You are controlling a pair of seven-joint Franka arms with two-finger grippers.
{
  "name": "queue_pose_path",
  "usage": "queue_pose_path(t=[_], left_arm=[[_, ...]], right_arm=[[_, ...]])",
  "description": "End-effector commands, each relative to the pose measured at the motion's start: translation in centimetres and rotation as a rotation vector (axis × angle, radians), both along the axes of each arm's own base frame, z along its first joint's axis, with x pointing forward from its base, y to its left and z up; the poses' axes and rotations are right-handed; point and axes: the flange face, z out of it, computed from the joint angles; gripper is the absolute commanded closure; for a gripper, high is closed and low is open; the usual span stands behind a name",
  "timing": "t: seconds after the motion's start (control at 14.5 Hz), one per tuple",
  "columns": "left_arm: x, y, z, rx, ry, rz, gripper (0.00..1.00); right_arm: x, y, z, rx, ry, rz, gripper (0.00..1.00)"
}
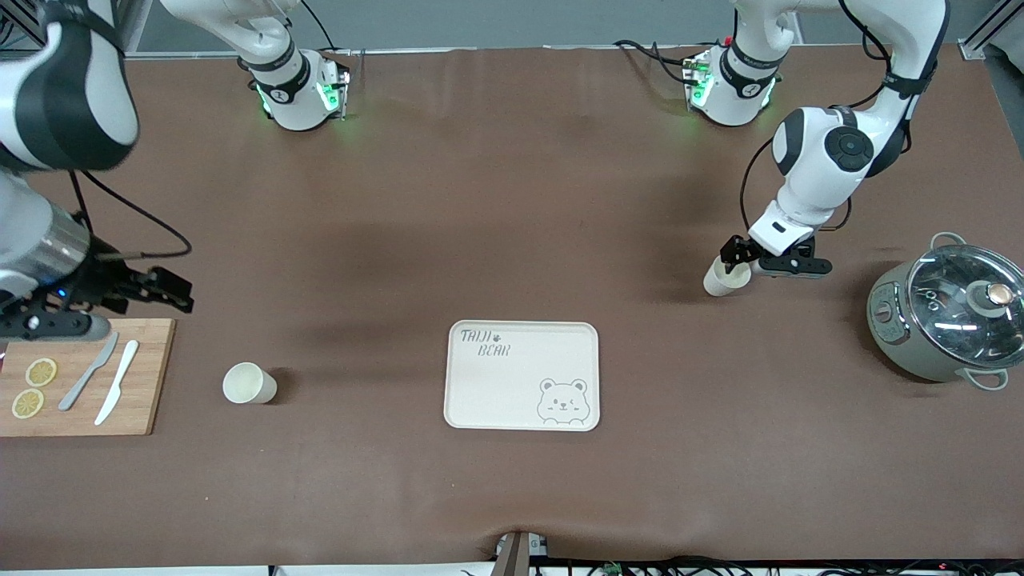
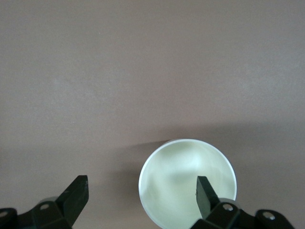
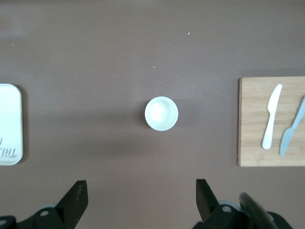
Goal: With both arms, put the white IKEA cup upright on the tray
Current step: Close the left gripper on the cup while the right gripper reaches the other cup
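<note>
Two plain white cups, both standing mouth up on the brown table, neither on the cream bear tray (image 1: 496, 392). First cup (image 1: 724, 280) off the tray toward the left arm's end, farther from the front camera than the tray. Second cup (image 1: 250, 383) off the tray toward the right arm's end, level with it.

Left gripper (image 1: 734, 264) down at the first cup, released: seen in the left wrist view, one finger (image 2: 206, 193) over the cup's (image 2: 181, 181) mouth, the other outside the rim.

Right gripper (image 1: 182, 294) spread wide, holding nothing, over the table toward the right arm's end from the tray. Front view alone shows lemon slices (image 1: 41, 372) on the cutting board (image 1: 152, 376) and a lidded pot (image 1: 948, 316).
</note>
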Motion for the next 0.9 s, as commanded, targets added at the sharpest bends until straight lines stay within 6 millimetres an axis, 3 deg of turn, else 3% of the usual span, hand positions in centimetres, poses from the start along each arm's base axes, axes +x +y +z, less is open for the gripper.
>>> queue_pose_path(t=[0.0,0.14,0.41,0.69,0.76,0.83], left_arm=[[-0.4,0.1,-1.1,-0.009,0.014,0.011,0.0],[-0.5,0.1,-2.0,-0.008,0.032,0.009,0.0],[-0.5,0.2,-2.4,-0.007,0.037,0.011,0.0],[0.4,0.0,-2.1,-0.01,0.025,0.008,0.0],[0.8,-0.1,-2.0,-0.012,0.022,0.017,0.47],[0.9,0.0,-1.9,-0.011,0.023,0.013,0.99]], right_arm=[[2.3,-0.9,-3.4,-0.028,-0.025,0.042,0.0],[4.0,-1.9,-6.4,-0.048,-0.056,0.077,0.0],[6.0,-6.5,-12.7,-0.066,-0.059,0.152,0.0],[6.3,-7.7,-14.8,-0.07,-0.049,0.187,0.0],[6.3,-7.4,-14.9,-0.069,-0.047,0.189,0.0],[6.3,-7.1,-15.1,-0.067,-0.044,0.193,0.0]])
